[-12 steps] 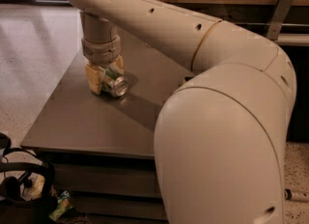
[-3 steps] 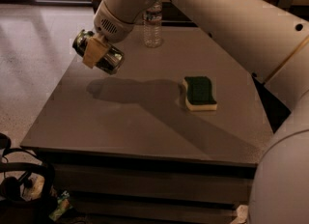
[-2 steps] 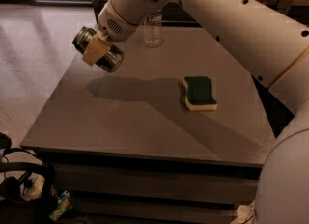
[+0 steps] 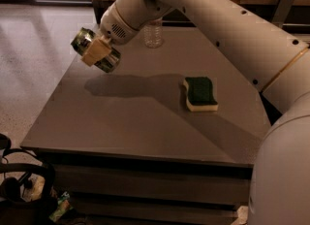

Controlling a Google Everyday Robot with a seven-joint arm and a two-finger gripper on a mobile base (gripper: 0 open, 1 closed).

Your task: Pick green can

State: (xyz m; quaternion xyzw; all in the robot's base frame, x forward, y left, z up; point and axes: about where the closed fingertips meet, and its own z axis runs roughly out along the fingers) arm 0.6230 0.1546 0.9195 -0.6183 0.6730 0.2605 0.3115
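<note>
Green can (image 4: 109, 60) airborne and tilted, over the table's (image 4: 121, 127) left side, well clear of the surface with its shadow below. Clamped across the middle by the gripper (image 4: 97, 50), tan fingers (image 4: 95, 50) closed on it. Looks like pick essentially done: sponge (image 4: 200, 93) and water bottle (image 4: 153, 32) sitting on the table, nothing left beyond a secure hold.

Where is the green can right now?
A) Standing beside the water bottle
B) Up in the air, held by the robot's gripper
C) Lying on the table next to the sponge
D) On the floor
B: the gripper is shut on the green can and holds it tilted above the left side of the table, apart from the sponge and the water bottle.
</note>
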